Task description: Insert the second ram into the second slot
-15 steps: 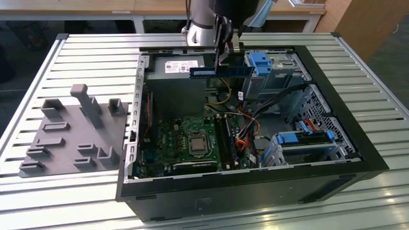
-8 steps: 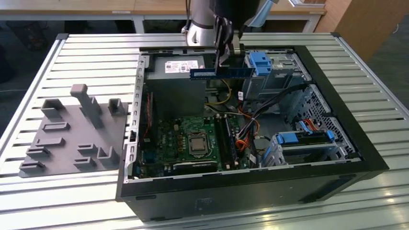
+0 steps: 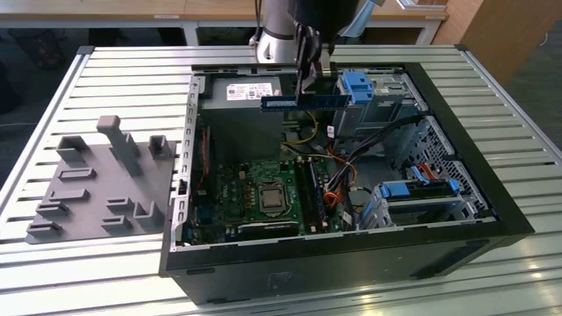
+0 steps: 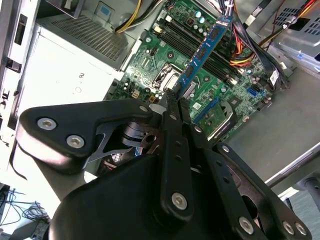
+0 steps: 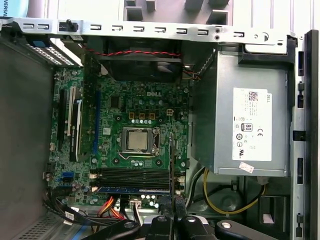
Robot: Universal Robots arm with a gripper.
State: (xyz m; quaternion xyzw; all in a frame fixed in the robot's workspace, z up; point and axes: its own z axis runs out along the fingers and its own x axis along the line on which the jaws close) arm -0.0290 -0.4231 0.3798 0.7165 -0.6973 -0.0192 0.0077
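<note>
The slatted counter point(image 3: 131, 72) carries an open case point(image 3: 351, 257) with its motherboard point(image 5: 140, 115) exposed. Above the case, near the power supply point(image 5: 250, 115), the claw point(image 3: 309, 91) is clamped on the ram point(image 3: 294, 103), which hangs level, clear of the slots point(image 5: 135, 175).

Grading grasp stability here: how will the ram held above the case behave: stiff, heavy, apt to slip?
Probably stiff: the ram juts level from the gripper without sagging. Likely light, being a thin flat board. It might pivot if bumped, since the fingers pinch only a short stretch of it.
</note>
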